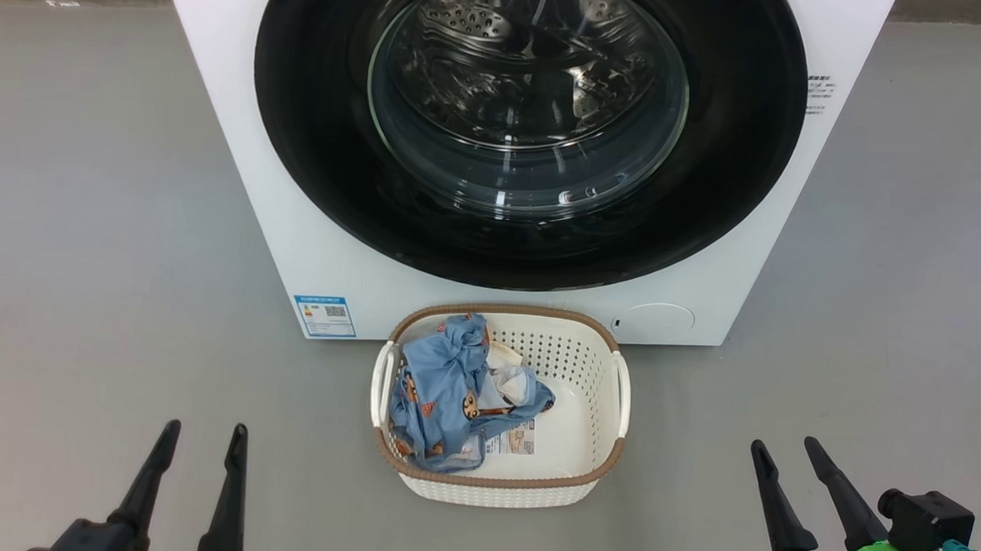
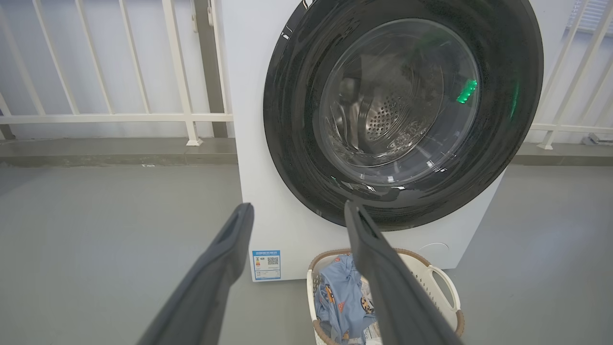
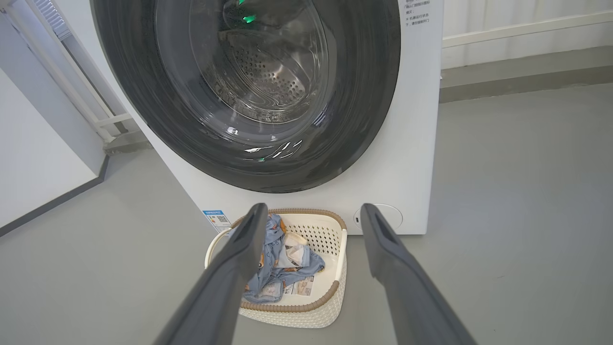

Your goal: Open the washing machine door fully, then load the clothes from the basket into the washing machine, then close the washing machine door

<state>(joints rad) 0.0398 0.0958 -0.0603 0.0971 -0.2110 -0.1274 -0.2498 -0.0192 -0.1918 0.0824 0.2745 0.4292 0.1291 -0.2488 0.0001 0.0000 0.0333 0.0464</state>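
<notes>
1. The washing machine point(image 1: 294, 217) is standing on the grey floor point(image 1: 86, 249). Its round door point(image 1: 527, 103) is sitting shut against the front, and the steel drum is showing through the glass.
2. The basket point(image 1: 586, 371) is resting on the floor just in front of the machine's bottom edge, below the door. It is sitting between the blue-white sticker point(image 1: 325, 315) and the round cover point(image 1: 654, 322) low on the front.
3. The clothes point(image 1: 444, 389) are lying inside the basket, bunched against its left wall and reaching from the far rim to the near rim. A paper label point(image 1: 512, 438) is peeking out beside the bundle at the bottom.
4. The left claw point(image 1: 206, 425) is hovering over the floor to the basket's left, well apart from it. Its two fingers are standing wide apart and holding nothing.
5. The right claw point(image 1: 783, 442) is hovering over the floor to the basket's right, also clear of it. Its fingers are spread and gripping nothing.
6. A white railing point(image 2: 115, 117) is running along behind the machine.
</notes>
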